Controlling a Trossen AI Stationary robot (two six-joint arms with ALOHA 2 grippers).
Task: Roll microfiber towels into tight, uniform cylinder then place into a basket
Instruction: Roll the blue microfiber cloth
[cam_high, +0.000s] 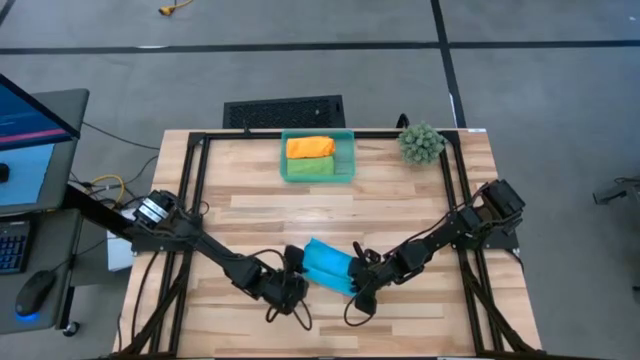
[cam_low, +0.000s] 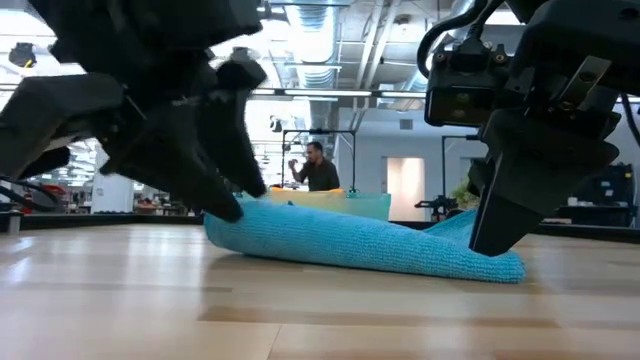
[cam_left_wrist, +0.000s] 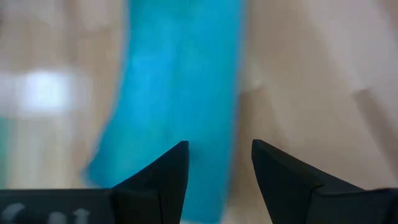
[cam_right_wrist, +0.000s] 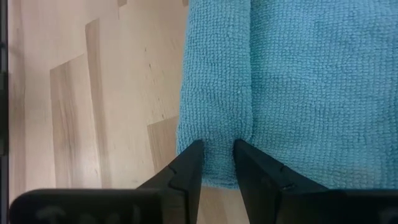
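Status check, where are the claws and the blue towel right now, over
Right claw pinching rolled edge of blue towel. Left claw open at its other end. Orange and green towels in basket. Nothing obstructing.

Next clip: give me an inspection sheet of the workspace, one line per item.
Surface: wooden table, dark frame.
Job's things: blue towel partly rolled near front edge; orange towel and green towel rolled in basket.
Clutter: spiky plant ball at back right.
Grippers: left gripper open at towel's end; right gripper pinching a towel fold.
Cables: along both arms.
Surroundings: desk with monitor left; person beyond.
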